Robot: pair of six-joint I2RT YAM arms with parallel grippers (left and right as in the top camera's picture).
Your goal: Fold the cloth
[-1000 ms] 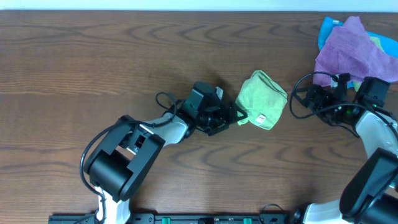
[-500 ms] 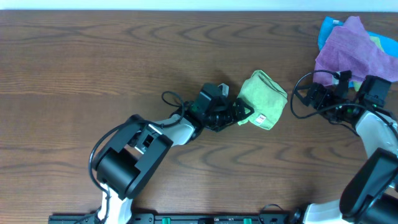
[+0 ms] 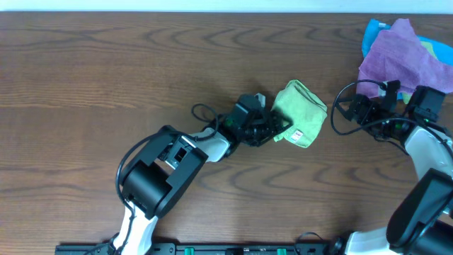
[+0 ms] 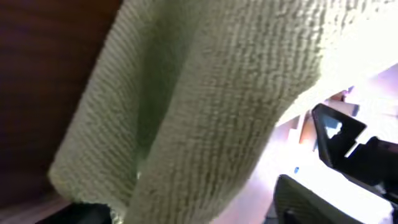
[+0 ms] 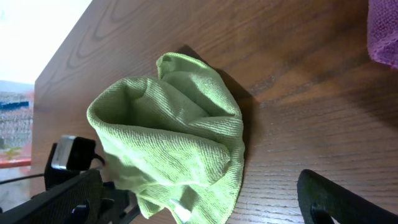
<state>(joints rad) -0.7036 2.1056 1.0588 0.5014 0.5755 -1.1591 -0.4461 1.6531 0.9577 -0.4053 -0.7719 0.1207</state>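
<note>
Cloth [image 3: 301,112] lies crumpled, the left jaws at its edge.

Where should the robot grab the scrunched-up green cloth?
Probably the loose left edge of the lime-green microfibre cloth, near its small white tag, coming in low from the left. The cloth lies bunched in a lump, and that thin edge faces the left tool right beside it.
</note>
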